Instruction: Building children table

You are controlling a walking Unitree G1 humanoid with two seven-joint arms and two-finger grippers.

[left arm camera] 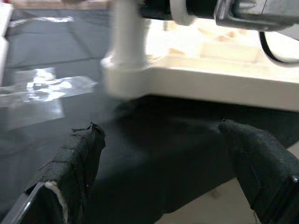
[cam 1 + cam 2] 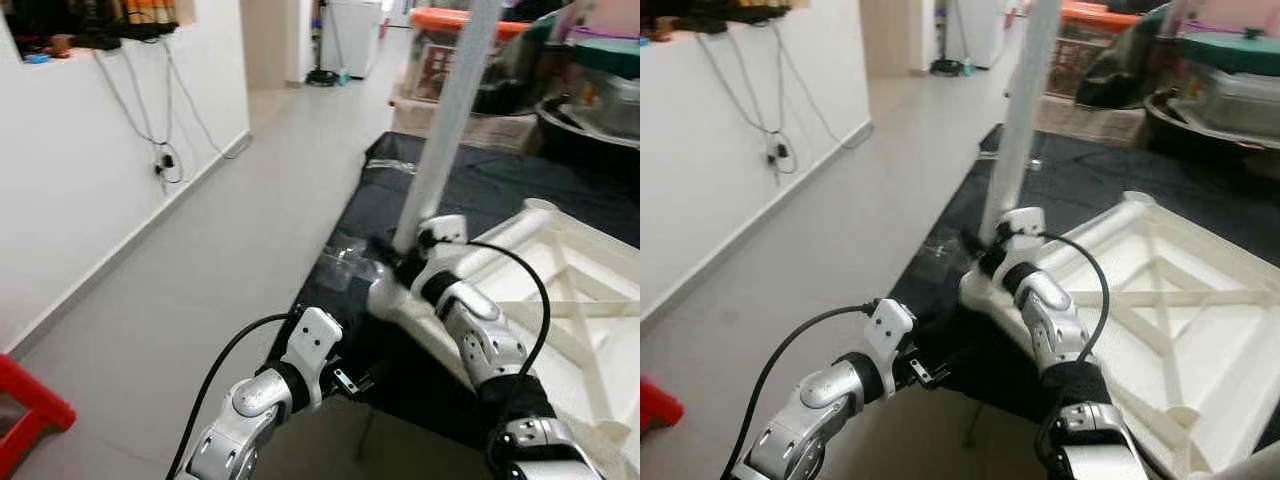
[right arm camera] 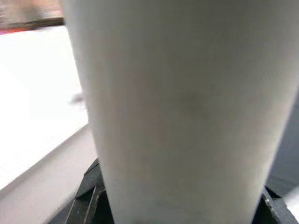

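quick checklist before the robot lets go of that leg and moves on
1. Right gripper clamped low on the long white table leg: ok.
2. Leg foot meets the corner socket of the upside-down white plastic tabletop: ok.
3. Leg fully seated in the socket: cannot tell.
4. Leg upright: not ok, it leans.
5. Left gripper open, free over the black-covered table: ok.
6. Crumpled clear plastic wrap clear of the socket: ok.

Two silver segmented arms, black joint bands, looping black cables, black tape-wrapped fingers (image 1: 77,161)
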